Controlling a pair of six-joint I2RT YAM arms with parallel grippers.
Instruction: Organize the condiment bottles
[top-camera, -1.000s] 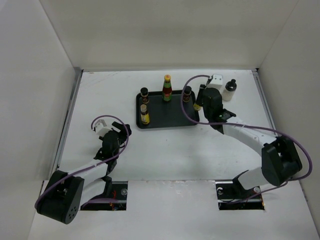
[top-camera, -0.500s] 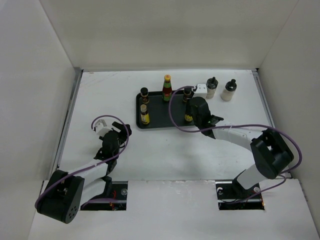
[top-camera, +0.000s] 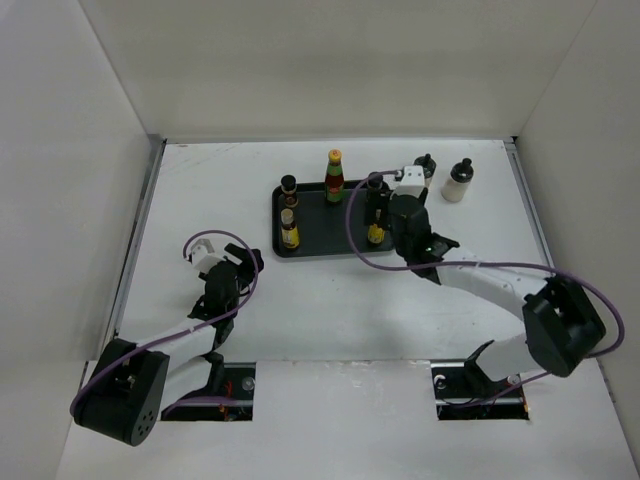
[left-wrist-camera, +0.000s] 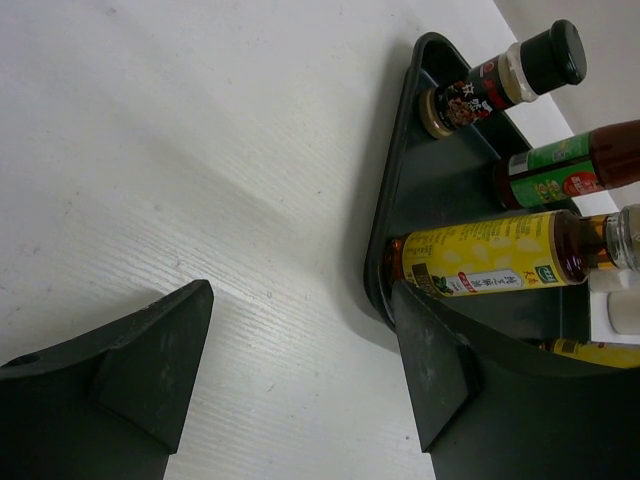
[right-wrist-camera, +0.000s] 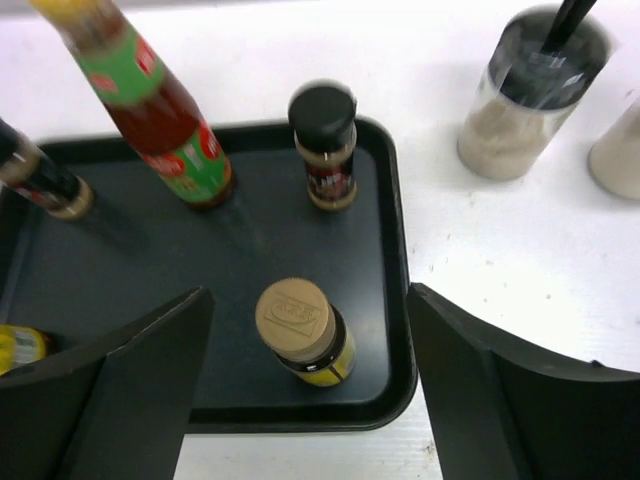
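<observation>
A black tray (top-camera: 320, 215) holds several condiment bottles: a tall red one with a yellow cap (top-camera: 334, 176), two dark ones (top-camera: 289, 187) (top-camera: 375, 190), and a yellow-labelled one (top-camera: 290, 233). A tan-capped, yellow-labelled bottle (right-wrist-camera: 298, 325) stands upright in the tray's near right corner. My right gripper (right-wrist-camera: 308, 296) hovers over it, open, its fingers apart from the bottle on both sides. Off the tray stand a black-capped shaker (right-wrist-camera: 525, 100) and a cream bottle (top-camera: 460, 181). My left gripper (left-wrist-camera: 300, 300) is open over bare table, left of the tray (left-wrist-camera: 385, 230).
White walls enclose the table on three sides. The right arm's purple cable (top-camera: 352, 235) loops over the tray's right half. The two off-tray bottles stand close to the tray's far right corner and the back wall.
The right gripper carried the tan-capped bottle from beside the tray's right edge into the tray, then opened and let it go. The left arm has not moved.
</observation>
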